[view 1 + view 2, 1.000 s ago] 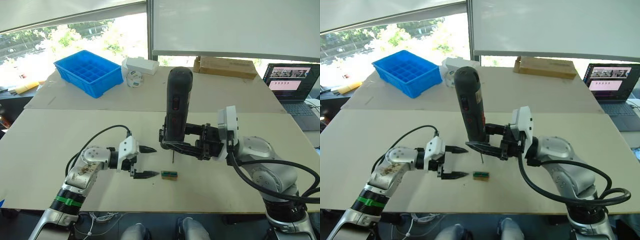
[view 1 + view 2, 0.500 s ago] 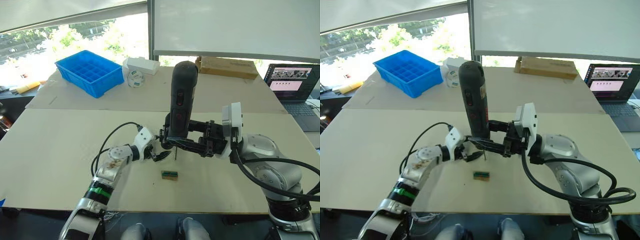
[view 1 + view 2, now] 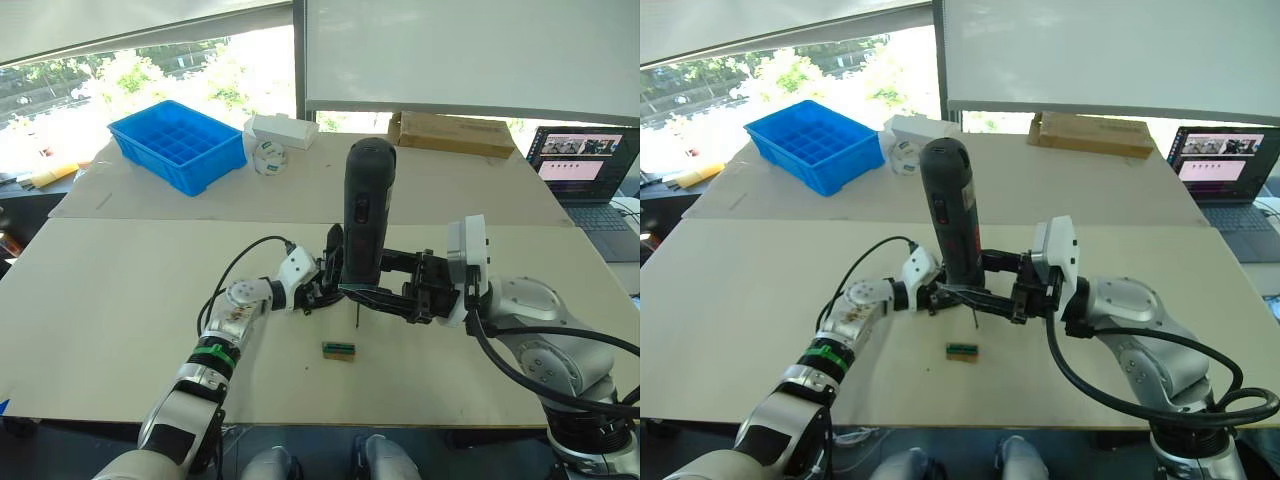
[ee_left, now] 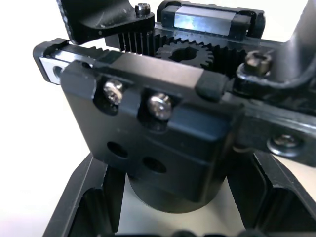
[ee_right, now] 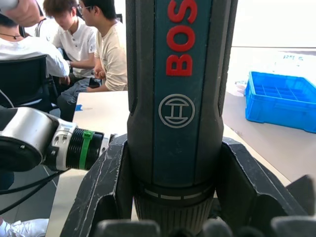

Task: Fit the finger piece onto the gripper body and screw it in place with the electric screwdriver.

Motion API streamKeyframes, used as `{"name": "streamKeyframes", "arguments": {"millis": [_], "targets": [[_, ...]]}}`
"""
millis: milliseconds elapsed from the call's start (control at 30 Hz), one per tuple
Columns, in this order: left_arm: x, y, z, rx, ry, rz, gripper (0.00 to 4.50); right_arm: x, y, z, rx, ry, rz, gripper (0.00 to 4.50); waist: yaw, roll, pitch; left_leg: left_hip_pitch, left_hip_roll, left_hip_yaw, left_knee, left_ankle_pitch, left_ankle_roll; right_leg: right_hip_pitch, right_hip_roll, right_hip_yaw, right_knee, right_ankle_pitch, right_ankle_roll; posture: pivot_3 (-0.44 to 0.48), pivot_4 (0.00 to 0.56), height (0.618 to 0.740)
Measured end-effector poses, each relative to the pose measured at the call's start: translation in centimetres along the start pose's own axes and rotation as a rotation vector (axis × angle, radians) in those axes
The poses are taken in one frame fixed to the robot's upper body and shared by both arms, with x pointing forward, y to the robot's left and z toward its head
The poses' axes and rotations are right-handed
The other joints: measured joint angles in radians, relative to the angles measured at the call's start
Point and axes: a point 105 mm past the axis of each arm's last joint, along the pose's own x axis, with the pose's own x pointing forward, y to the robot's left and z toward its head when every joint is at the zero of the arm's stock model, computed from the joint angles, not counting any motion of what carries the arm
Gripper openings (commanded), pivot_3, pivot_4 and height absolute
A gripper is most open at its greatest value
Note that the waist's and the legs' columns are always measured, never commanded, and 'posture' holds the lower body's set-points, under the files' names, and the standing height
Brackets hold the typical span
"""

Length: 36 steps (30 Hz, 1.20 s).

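Right claw [image 3: 385, 290] clamped on upright screwdriver [image 3: 366, 215] above tabletop [image 3: 120, 290], left claw [image 3: 315, 297] clamped on gripper body [image 4: 163, 148] beside its bit, green block [image 3: 339, 349] just in front

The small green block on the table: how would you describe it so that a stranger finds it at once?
Look at the near half of the beige table, just below the upright electric screwdriver. The small green block lies flat there, alone, the one green thing among black parts.

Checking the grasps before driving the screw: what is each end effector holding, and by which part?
Right end effector: the electric screwdriver, upright, by its lower barrel. Left end effector: the gripper body, around its round base.
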Motion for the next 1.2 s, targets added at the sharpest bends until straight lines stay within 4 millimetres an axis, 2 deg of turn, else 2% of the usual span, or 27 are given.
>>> {"name": "streamKeyframes", "arguments": {"millis": [67,167,233,333,467,700,1000,1100,1200], "targets": [[0.5,-0.6,0.2,0.039,0.017,-0.099,2.36,-0.1,0.2,0.2,0.013,-0.001,0.010,1.92,0.008,-0.001,0.001,-0.001,-0.001,-0.001,0.001,0.000,0.000,0.000,0.000,-0.001,-0.001,0.000,0.000,0.000,0.150,0.738],[1.2,-0.2,0.8,0.085,0.055,-0.153,2.36,0.0,0.6,0.3,0.014,-0.004,0.025,1.92,0.008,-0.001,0.001,-0.002,-0.001,-0.001,0.001,0.000,0.001,0.000,0.000,-0.001,-0.001,0.000,0.000,0.000,0.150,0.738],[1.4,0.2,0.7,0.087,0.078,-0.158,3.38,0.0,0.6,0.4,0.017,-0.008,0.027,1.92,0.007,-0.001,0.001,-0.002,-0.001,-0.001,0.001,-0.001,0.001,0.000,0.000,0.000,-0.001,0.000,0.000,0.000,0.150,0.738],[1.6,0.6,0.8,0.066,0.075,-0.143,4.46,0.0,0.6,0.4,0.026,-0.009,0.023,1.92,0.004,-0.001,0.001,-0.002,0.000,-0.001,0.001,-0.001,0.001,0.000,0.000,0.000,-0.001,0.000,0.000,0.000,0.150,0.738],[0.9,1.1,0.7,0.049,0.064,-0.095,4.50,0.1,0.6,0.4,0.037,-0.008,0.022,1.92,0.002,-0.001,0.001,-0.001,0.000,-0.001,0.001,-0.001,0.001,0.000,0.000,0.000,-0.001,0.000,0.000,0.000,0.150,0.738],[-0.2,0.0,0.0,-0.023,0.004,-0.017,4.50,0.1,0.7,0.6,0.035,-0.015,0.017,1.92,0.003,-0.001,0.001,-0.001,0.000,-0.002,0.001,-0.001,0.002,0.000,-0.001,0.000,0.000,0.000,0.000,0.000,0.150,0.738],[0.4,-0.7,0.3,-0.060,-0.020,0.048,4.50,1.0,0.3,1.5,0.019,-0.032,0.023,1.92,0.005,-0.001,0.001,-0.001,0.000,-0.001,0.001,-0.001,0.002,0.000,-0.001,0.000,0.000,0.000,0.000,0.000,0.150,0.738],[0.6,-0.7,0.3,-0.065,-0.022,0.054,3.72,1.5,0.0,2.0,0.013,-0.052,0.039,1.92,0.004,-0.001,0.001,-0.001,0.000,-0.001,0.001,-0.001,0.002,0.000,-0.001,0.000,0.000,0.000,0.000,0.000,0.150,0.738],[0.6,-0.6,0.3,-0.070,-0.022,0.060,2.36,2.4,-0.3,2.4,0.016,-0.075,0.059,1.92,0.001,-0.001,0.001,0.000,0.000,-0.001,0.001,-0.001,0.002,0.000,-0.001,0.000,0.000,0.000,0.000,0.000,0.150,0.738]]}}
